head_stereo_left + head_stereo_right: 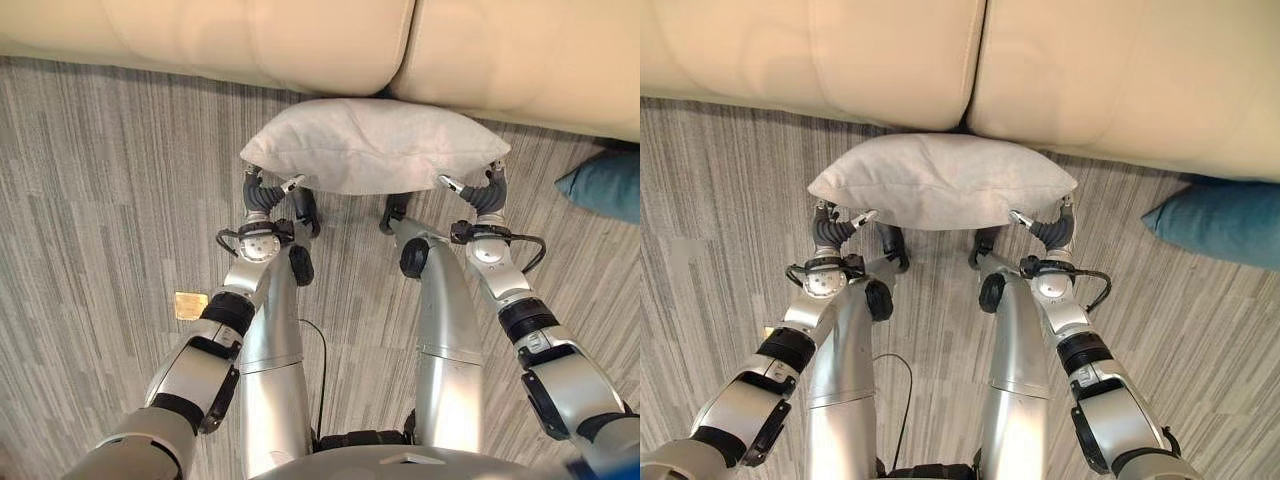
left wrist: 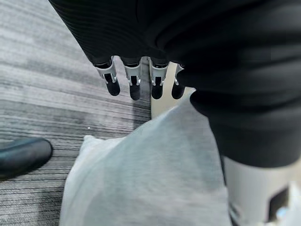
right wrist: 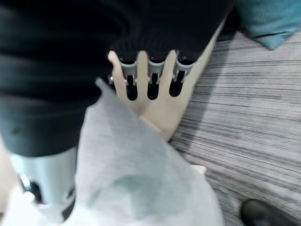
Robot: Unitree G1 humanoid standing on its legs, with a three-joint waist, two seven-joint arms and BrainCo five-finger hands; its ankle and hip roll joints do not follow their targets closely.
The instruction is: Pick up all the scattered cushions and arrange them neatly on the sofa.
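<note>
A light grey cushion (image 1: pixel 375 143) hangs off the floor just in front of the beige sofa (image 1: pixel 250 40), level with the seam between two seat cushions. My left hand (image 1: pixel 262 192) is at its left end and my right hand (image 1: pixel 487 190) at its right end, both pressed against it from the sides and slightly below. In the left wrist view the fingers (image 2: pixel 134 84) run straight past the grey cushion (image 2: pixel 150 174). The right wrist view shows the same: straight fingers (image 3: pixel 151 80) beside the grey fabric (image 3: pixel 136 179), with the sofa front beyond.
A teal cushion (image 1: pixel 1225 222) lies on the grey striped carpet at the right, close to the sofa's base. A small tan tag (image 1: pixel 190 305) lies on the carpet to the left of my left arm. The sofa front spans the whole far side.
</note>
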